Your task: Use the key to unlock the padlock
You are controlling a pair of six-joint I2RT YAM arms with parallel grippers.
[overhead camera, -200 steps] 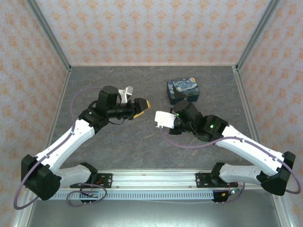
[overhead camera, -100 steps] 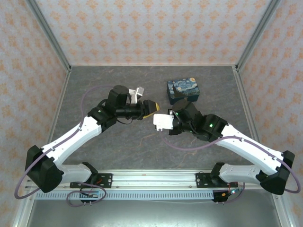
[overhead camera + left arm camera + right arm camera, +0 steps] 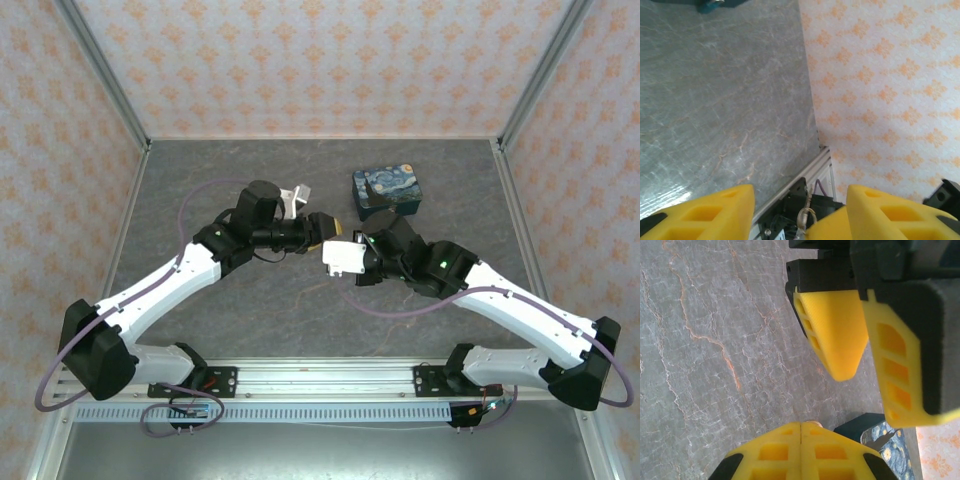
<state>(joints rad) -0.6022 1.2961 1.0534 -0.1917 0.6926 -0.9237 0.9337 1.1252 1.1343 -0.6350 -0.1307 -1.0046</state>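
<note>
Bright, even, diffuse light falls from above, and shadows are soft and faint. A pale glare patch sits on the table [image 3: 665,202] low in the left wrist view. The top view is sharp.

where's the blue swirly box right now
In the top view the box sits on the table toward the far side, right of centre, just beyond the right arm's wrist; its corner shows at the right wrist view's bottom right.

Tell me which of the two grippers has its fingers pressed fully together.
The right gripper: in its wrist view the two yellow fingers meet with no gap. The left gripper has its fingers standing clearly apart.
</note>
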